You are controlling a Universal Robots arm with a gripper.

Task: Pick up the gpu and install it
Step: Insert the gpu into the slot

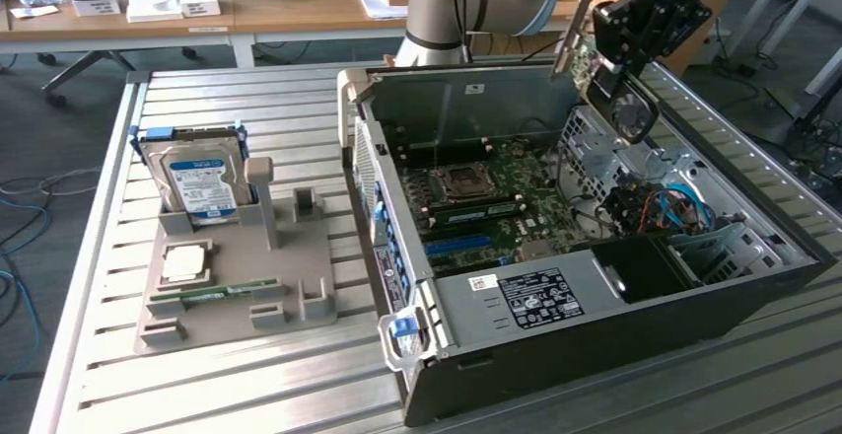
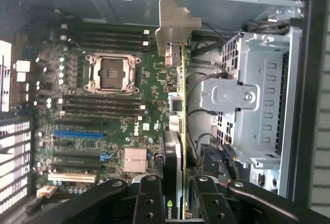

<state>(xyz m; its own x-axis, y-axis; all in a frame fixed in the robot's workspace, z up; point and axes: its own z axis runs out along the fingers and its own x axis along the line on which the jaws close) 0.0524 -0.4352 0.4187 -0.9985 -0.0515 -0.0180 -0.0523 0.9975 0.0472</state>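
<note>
My gripper (image 1: 629, 35) is shut on the gpu (image 1: 613, 94), a green card with a black round fan and a silver end bracket (image 1: 574, 51). I hold it on edge in the air above the far right part of the open computer case (image 1: 593, 325). In the wrist view the gpu (image 2: 179, 105) runs edge-on between my fingers (image 2: 149, 198), bracket (image 2: 174, 25) pointing away from me. Below it lies the motherboard (image 2: 103, 105) with its blue slot (image 2: 77, 133) off to one side. The card is clear of the board and touches nothing else.
A silver drive cage (image 2: 247, 105) and loose cables sit beside the card inside the case. The power supply (image 1: 526, 298) fills the case's near end. On the exterior view's left, a grey fixture (image 1: 224, 296) holds a hard drive (image 1: 197, 180), a RAM stick (image 1: 211, 296) and a CPU (image 1: 184, 261).
</note>
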